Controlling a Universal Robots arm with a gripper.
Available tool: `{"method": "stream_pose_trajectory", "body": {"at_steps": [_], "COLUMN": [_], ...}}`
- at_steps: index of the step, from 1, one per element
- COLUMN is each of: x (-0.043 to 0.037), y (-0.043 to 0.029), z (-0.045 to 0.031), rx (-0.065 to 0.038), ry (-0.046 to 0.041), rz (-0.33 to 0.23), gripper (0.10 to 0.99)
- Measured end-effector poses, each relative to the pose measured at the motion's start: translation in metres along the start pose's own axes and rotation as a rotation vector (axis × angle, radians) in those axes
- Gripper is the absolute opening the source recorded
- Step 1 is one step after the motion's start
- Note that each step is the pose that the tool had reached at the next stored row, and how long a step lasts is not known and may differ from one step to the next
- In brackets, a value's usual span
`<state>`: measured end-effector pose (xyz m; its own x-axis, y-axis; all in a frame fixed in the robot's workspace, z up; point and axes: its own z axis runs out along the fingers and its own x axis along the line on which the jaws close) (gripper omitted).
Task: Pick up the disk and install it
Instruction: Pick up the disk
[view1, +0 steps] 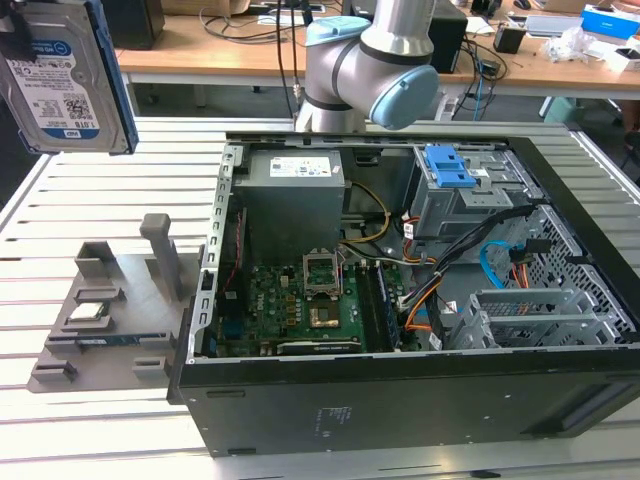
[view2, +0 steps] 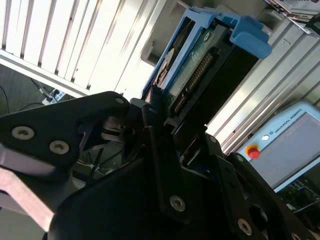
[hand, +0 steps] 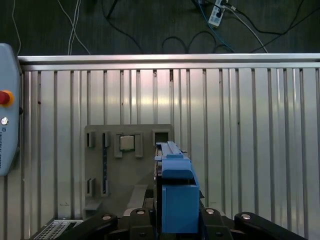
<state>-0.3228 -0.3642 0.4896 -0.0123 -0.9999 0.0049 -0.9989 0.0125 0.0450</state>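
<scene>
**Ana:** What could go wrong now?

**Ben:** I think the disk (view1: 65, 75) could slip. It is high in the air, and just two fingers (view2: 160, 147) hold it. A fast swing might shake it loose. Then it would fall on the desk (view1: 60, 210) or on the grey holder (view1: 110, 330).

**Ana:** Anything else?

**Ben:** Yes. The open computer case (view1: 400, 410) is full of wires (view1: 425, 295). If the disk goes in tilted, it may catch a wire or bump the case wall. It could also get stuck part way in.

**Ana:** How open is the hand (view2: 172, 120)?

**Ben:** It is closed tight on the disk. In the second wrist view the black fingers press on both sides of it, and I see no gap.

**Ana:** Where is the disk?

**Ben:** Up in the hand, not touching the desk. In the first wrist view it hangs above the desk, near the grey holder. The holder stands beside the case, toward the desk's edge on the exterior view's left. The disk is well apart from the inside of the case.
</scene>
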Motion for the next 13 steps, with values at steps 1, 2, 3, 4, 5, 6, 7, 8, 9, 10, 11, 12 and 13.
{"method": "stream_pose_trajectory", "body": {"at_steps": [1,2,3,4,5,6,7,8,9,10,11,12,13], "x": [0.0000,0.0000,0.0000,0.0000,0.0000,-0.0001,0.0000,0.0000,-0.0001,-0.0002,-0.0003,-0.0003,-0.0003], "y": [0.0000,0.0000,0.0000,0.0000,-0.0001,-0.0005,-0.0014,-0.0025,-0.0069,-0.0113,-0.0156,-0.0180,-0.0204], "z": [0.0000,-0.0001,-0.0001,-0.0001,-0.0002,-0.0003,-0.0003,-0.0003,-0.0005,-0.0007,-0.0008,-0.0010,-0.0011], "rx": [0.000,0.000,0.000,0.000,0.000,0.000,0.000,0.000,0.000,0.000,0.000,0.000,0.000], "ry": [0.0000,0.0000,0.0000,0.0000,0.0001,0.0002,0.0001,0.0000,0.0001,0.0000,0.0000,0.0000,0.0000], "rz": [0.000,0.000,0.000,0.000,0.000,0.000,0.000,0.000,0.000,0.000,0.000,0.000,0.000], "gripper": [0.361,0.361,0.361,0.361,0.361,0.361,0.361,0.361,0.361,0.361,0.361,0.361,0.361]}}
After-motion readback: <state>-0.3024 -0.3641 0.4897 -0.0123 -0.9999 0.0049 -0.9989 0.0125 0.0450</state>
